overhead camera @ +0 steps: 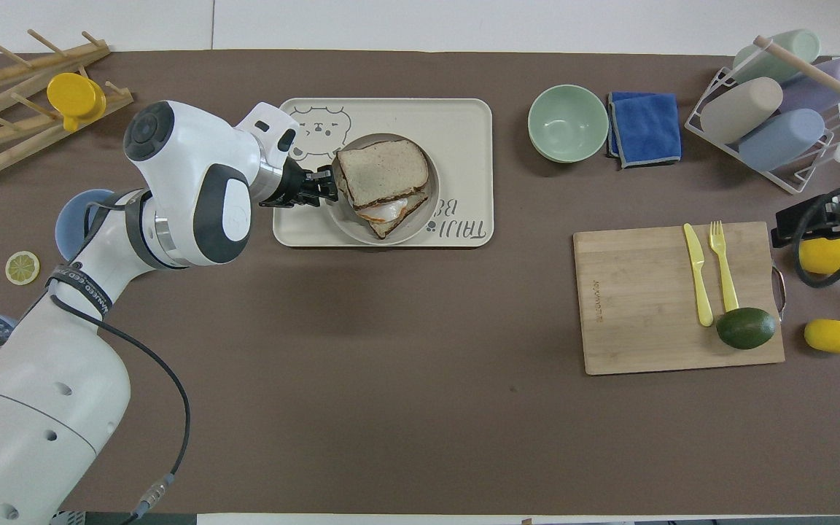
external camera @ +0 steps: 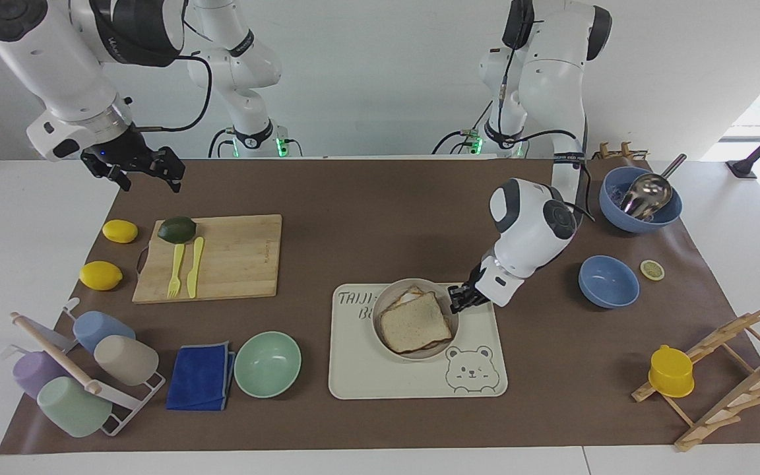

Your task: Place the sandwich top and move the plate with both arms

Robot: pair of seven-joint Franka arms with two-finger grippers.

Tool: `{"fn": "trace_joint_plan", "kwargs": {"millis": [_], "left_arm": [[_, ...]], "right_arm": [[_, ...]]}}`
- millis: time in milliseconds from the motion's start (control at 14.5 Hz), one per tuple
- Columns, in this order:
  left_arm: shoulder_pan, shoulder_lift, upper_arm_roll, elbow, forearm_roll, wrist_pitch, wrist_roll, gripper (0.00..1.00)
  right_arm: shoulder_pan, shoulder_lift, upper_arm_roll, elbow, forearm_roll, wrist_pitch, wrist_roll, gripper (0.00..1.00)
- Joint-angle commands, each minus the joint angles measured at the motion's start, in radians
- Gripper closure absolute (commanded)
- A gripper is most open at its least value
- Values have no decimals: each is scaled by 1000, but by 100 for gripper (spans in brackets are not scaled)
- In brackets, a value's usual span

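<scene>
Speckled brown sandwich top lies on the egg toast in the plate, on the bear tray. The left gripper is at the plate's rim, fingers unclear. The right gripper, spread, waits above the counter's corner.

Matt brown paper-like mat over a smooth white surface; pale wood, fine-grained and matt, for the cutting board and the drying rack. Glossy white plastic shells on both arms, black matt finish on the left pincer and right pincer; polished, mirror-bright metal on the ladle. Porous, speckled crumb on the sandwich top, smooth matt beige on the plate and cream tray, soft napped cloth on the blue towel.
</scene>
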Motion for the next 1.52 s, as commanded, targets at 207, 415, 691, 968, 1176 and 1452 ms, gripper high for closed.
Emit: {"fn": "trace_joint_plan", "kwargs": {"millis": [207, 415, 691, 968, 1176, 1452], "left_arm": [[120, -153, 18, -6, 21, -214, 3, 0], [129, -265, 74, -6, 188, -403, 7, 0], [166, -426, 97, -20, 311, -596, 59, 0], [172, -559, 100, -90, 382, -693, 118, 0], [169, -597, 91, -155, 405, -678, 147, 0], [178, -525, 93, -1, 402, -726, 164, 0]], "right_arm": [[-8, -22, 0, -27, 26, 17, -15, 0], [-8, -22, 0, -27, 26, 17, -15, 0], [-8, -22, 0, -27, 28, 17, -15, 0], [-7, -22, 0, -27, 26, 17, -15, 0], [-8, -22, 0, -27, 26, 17, -15, 0], [-8, -22, 0, -27, 28, 17, -15, 0]]}}
